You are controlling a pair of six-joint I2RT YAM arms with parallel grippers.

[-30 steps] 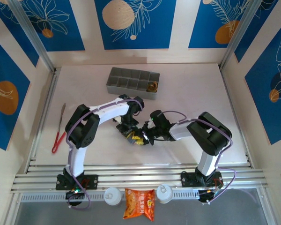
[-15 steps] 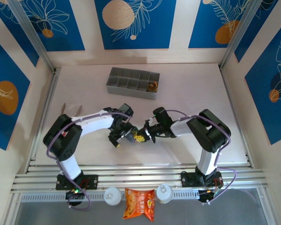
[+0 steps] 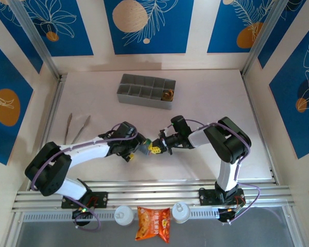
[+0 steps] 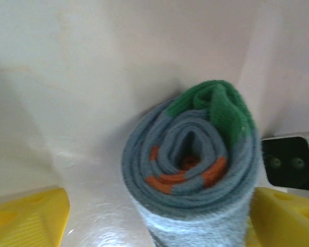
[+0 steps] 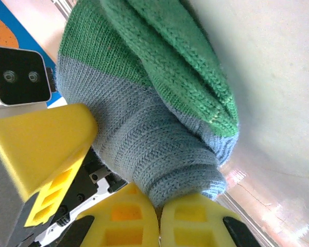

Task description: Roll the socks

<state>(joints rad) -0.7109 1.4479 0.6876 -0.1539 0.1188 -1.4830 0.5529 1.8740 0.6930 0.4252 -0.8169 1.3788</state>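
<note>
**My arms, seen from above.** Left arm (image 3: 87,149) and right arm (image 3: 224,139): white tubular links alternate with black joint housings. A lilac cable (image 3: 198,122) loops along each. My black bases (image 3: 82,199) carry a small green light. My right end effector (image 5: 161,199) has yellow moulded fingers (image 5: 121,226) with rectangular recesses.

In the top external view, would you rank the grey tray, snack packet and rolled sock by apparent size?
1. grey tray
2. snack packet
3. rolled sock, clearly smallest, though partly hidden
</note>
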